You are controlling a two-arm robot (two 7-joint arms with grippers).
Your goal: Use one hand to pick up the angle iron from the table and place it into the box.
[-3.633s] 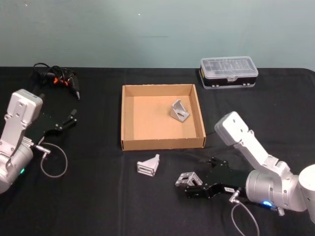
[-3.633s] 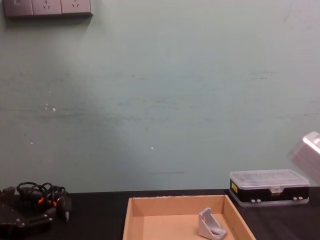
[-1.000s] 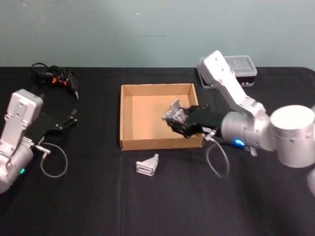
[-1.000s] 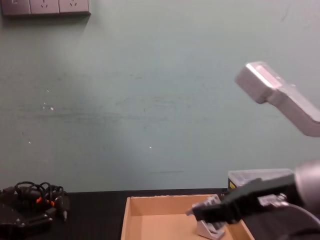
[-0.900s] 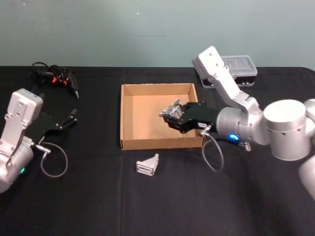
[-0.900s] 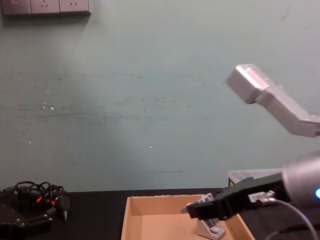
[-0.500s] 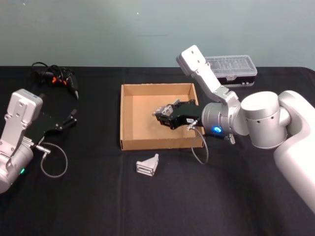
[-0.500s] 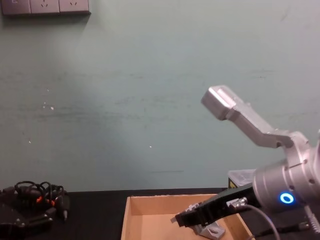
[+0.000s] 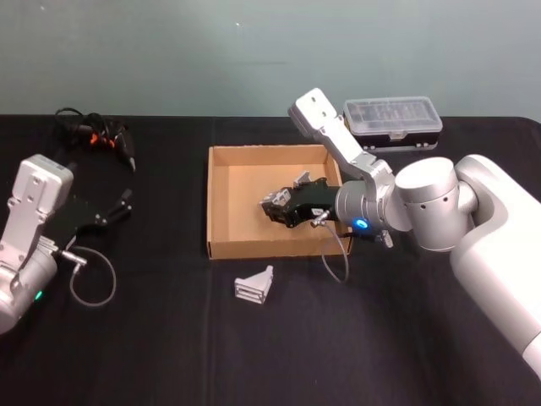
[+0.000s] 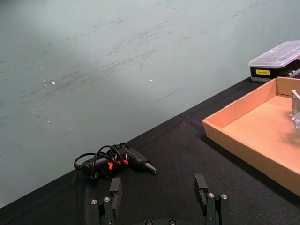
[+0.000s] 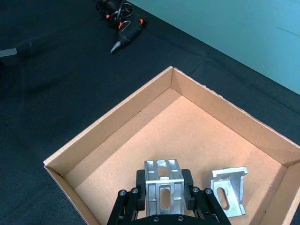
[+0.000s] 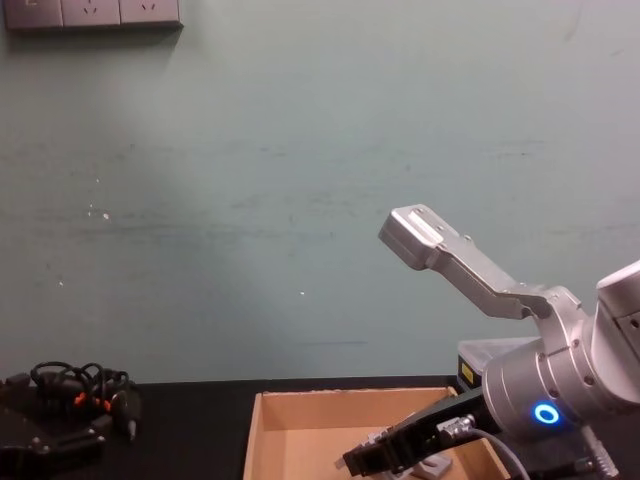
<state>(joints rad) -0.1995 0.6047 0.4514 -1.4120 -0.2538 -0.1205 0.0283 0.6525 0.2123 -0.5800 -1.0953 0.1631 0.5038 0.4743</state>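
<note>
My right gripper [image 9: 276,208] is shut on a silver angle iron [image 9: 273,201] and holds it above the floor of the tan cardboard box [image 9: 210,203]. In the right wrist view the held angle iron [image 11: 163,174] sits between the black fingers, over the box floor [image 11: 154,140]. A second angle iron [image 11: 228,190] lies in the box beside it. Another angle iron [image 9: 254,286] lies on the black table [image 9: 152,338] just in front of the box. My left gripper [image 9: 127,199] is parked open at the far left.
A black plastic case with a clear lid [image 9: 392,123] stands behind the box at the right. A black tool with tangled cable [image 9: 95,134] lies at the back left. A loose cable loop [image 9: 91,279] hangs by the left arm.
The right arm lifted an angle iron from the table's front and carried it back and a little left, over the box's front wall to above the box floor. The left arm stayed still.
</note>
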